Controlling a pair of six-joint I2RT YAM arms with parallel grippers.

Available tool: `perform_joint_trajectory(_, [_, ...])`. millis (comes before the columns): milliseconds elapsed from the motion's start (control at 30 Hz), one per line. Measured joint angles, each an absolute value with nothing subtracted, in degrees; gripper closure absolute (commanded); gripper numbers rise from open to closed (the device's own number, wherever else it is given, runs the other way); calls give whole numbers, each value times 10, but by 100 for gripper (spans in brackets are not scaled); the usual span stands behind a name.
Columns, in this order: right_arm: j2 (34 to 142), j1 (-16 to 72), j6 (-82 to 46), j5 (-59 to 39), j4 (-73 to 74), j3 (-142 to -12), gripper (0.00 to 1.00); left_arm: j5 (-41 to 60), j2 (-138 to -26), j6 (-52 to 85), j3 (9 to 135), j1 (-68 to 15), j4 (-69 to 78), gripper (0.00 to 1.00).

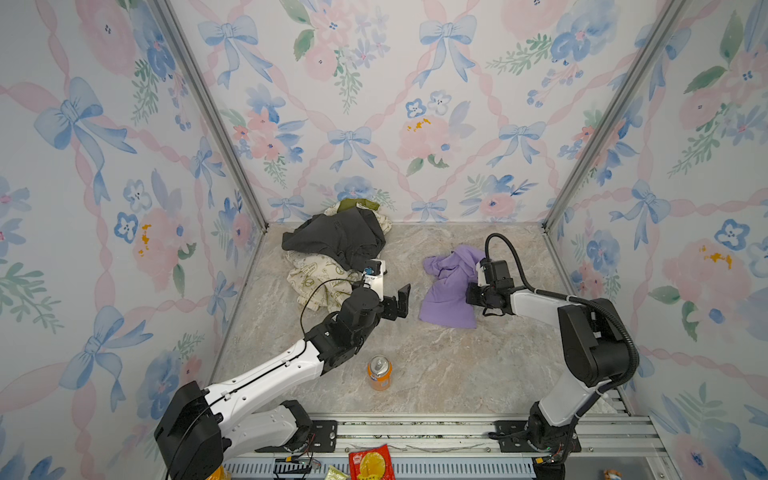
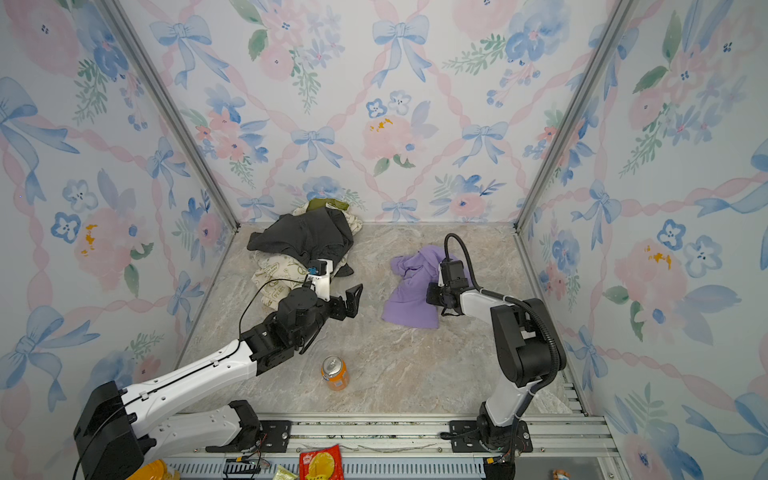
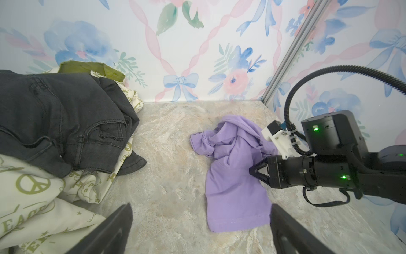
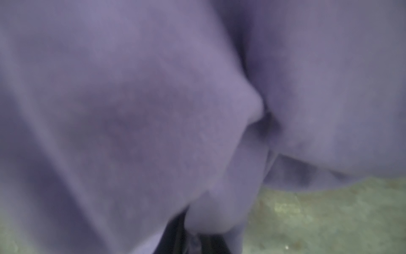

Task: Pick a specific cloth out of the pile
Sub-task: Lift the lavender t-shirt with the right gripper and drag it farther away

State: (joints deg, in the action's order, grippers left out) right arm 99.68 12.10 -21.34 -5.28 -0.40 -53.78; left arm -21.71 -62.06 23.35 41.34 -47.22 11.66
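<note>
Cloth [image 1: 446, 291] is flat-ish on the table [image 1: 436, 365], right of centre, already well clear of the pile [image 1: 332, 253]. No lettering is showing, just plain lavender.

Right gripper [image 3: 252, 171] is closed at the cloth's side edge. From the right wrist view it looks like a fold is bunched into the jaws, so I read it as pinching the cloth. Left gripper [image 1: 395, 304] is wide open and holds nothing, hanging between pile and cloth, near the hem.

Risks as I see them:
- The pinch looks shallow and edge-on. Soft fabric could slip out on the lift.
- It may have caught only one layer. Then the shirt unfurls and the loose end drags on the table.
- A trailing end could snag the open left fingers [image 3: 114, 228] if I lift toward them.

Around:
- Orange can [image 1: 379, 372] stands upright up front, apart from everything. A low carry forward could tip it.
- Dark grey garment [image 1: 336, 237] lies over the cream printed cloth [image 1: 316, 282], with an olive piece [image 1: 357, 203] at the back wall. None of them touch the cloth.
</note>
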Motion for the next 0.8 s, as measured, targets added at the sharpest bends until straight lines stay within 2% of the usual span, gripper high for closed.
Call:
perform_joint_trajectory(167, [997, 81, -206, -64, -34, -631, 100, -236, -593, 239, 376, -472, 172, 2])
perform_joint_trajectory(400, [1032, 23, -183, -101, -100, -941, 100, -251, -590, 247, 365, -472, 200, 2])
perform_joint_trajectory(500, [1026, 9, -169, -119, -105, -1021, 100, -258, -581, 247, 364, -472, 206, 2])
perform_joint_trajectory(633, [979, -4, -143, -135, -97, -1014, 98, -267, -562, 247, 358, -472, 218, 2])
perform_joint_trajectory(800, [880, -28, -135, -134, -89, -863, 96, -278, -555, 249, 345, -472, 235, 2])
